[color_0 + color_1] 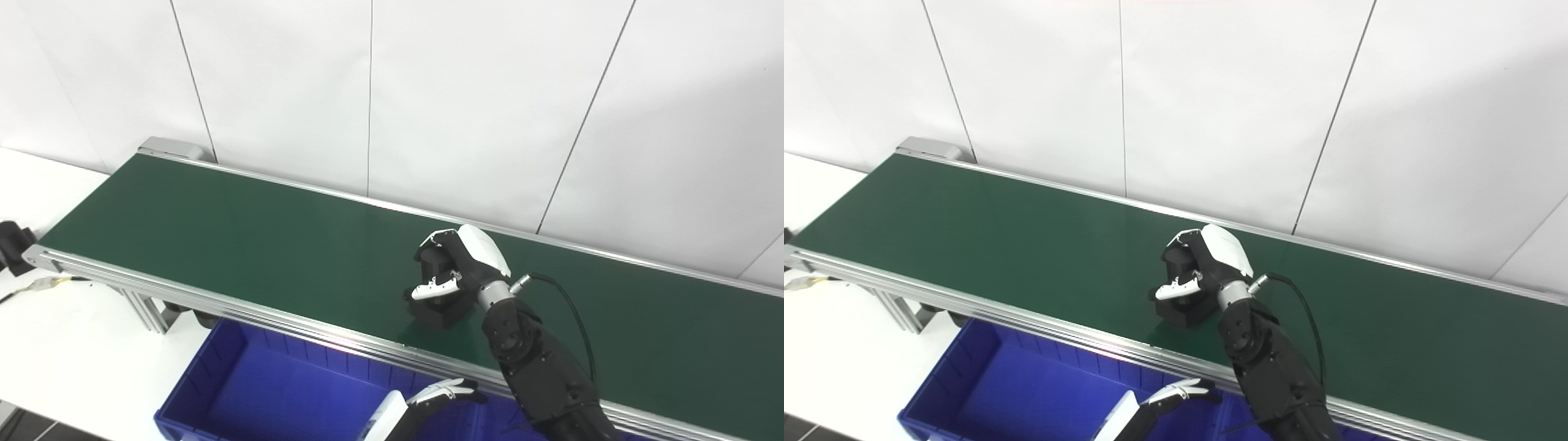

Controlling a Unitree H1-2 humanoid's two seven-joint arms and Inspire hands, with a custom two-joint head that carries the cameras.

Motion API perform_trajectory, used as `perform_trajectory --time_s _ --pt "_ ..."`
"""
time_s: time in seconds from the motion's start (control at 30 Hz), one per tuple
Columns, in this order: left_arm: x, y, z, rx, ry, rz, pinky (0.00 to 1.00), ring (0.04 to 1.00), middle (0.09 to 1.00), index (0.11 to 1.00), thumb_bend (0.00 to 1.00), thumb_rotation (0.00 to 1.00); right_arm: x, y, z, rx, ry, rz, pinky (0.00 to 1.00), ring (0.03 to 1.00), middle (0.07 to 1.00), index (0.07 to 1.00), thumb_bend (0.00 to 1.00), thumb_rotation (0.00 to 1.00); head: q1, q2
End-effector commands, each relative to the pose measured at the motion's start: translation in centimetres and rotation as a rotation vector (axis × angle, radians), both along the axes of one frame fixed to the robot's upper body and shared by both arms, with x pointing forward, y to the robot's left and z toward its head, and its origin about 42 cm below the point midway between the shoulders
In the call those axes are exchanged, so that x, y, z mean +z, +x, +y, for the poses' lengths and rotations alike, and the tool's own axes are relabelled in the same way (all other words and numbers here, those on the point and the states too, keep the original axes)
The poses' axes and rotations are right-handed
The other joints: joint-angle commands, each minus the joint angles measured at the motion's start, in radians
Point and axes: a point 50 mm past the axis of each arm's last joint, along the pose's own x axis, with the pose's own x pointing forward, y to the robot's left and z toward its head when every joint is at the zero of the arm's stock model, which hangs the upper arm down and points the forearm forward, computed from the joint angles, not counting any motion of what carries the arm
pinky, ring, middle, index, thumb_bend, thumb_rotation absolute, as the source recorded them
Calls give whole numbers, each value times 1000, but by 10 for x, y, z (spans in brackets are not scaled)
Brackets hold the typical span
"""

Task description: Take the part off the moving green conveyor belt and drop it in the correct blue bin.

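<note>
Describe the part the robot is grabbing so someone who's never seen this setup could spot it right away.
Find the long green conveyor belt along the white wall. Toward its near rail, above the blue bin, the right hand wraps a blocky black part that sits on the belt. It is the only object on the belt.

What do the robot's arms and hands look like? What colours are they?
The right hand has a smooth white shell on its back, black fingers and a white thumb. A shiny silver wrist ring joins it to a chunky black forearm, and a thin black cable loops from the wrist down the arm. The left hand, low in the picture, shows white-and-black fingers and a white back.
</note>
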Motion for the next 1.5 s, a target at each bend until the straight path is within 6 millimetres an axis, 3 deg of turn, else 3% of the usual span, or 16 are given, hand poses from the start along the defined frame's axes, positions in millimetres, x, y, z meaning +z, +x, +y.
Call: perform_trajectory --time_s 0.0,0.13,0.33,0.47,0.63,0.73,0.77,0.93,1.1,1.13,1.2,1.33,1.37,1.47 --pt "14 4 -4 0 -46 -66 836 877 865 764 860 355 14 3 5 -8 3 -48 301 375 480 543 508 0 1 1" --pt "14 5 -4 1 -44 -65 839 877 863 761 858 365 11 1 2 -24 10 -65 365 414 526 501 511 0 2 1" --pt "13 9 -3 -3 -44 -64 841 879 862 759 856 372 8 -2 -2 -50 55 -87 281 367 476 538 509 0 -4 -3" --pt "12 11 -2 -1 -38 -67 841 877 862 756 852 371 6 -4 -7 -83 108 -120 311 374 486 547 510 0 -9 -6" --pt "12 13 0 -2 -34 -68 838 876 863 755 847 375 8 -6 -13 -112 163 -157 252 348 467 559 504 0 -16 -8" --pt "10 14 2 -1 -28 -68 848 880 866 760 842 370 12 -7 -18 -123 189 -179 219 337 454 558 501 0 -23 -9" --pt "10 15 2 0 -28 -67 848 880 866 762 841 374 14 -8 -19 -128 198 -185 207 366 488 516 508 0 -25 -9" --pt "9 17 4 3 -41 -57 852 883 867 762 847 349 24 -13 -29 -147 234 -205 198 337 451 551 501 0 -39 -8" --pt "9 18 6 5 -57 -50 864 888 866 763 842 334 30 -21 -42 -179 276 -222 173 386 507 487 512 0 -64 -2" --pt "9 19 7 7 -59 -50 869 889 865 763 842 336 31 -23 -45 -186 287 -222 147 253 482 484 519 0 -77 0" --pt "9 19 9 10 -61 -50 873 888 864 761 842 344 34 -30 -51 -202 312 -215 130 196 473 483 522 0 -93 5" --pt "9 20 12 12 -58 -53 877 892 868 764 836 360 39 -41 -62 -231 332 -213 144 211 471 482 522 0 -128 17" --pt "9 20 14 12 -58 -53 881 896 873 767 831 360 40 -44 -65 -237 339 -212 158 225 422 500 515 0 -134 19" --pt "10 22 18 9 -52 -60 886 903 882 775 818 363 42 -53 -74 -255 345 -222 190 270 402 521 512 0 -171 31"
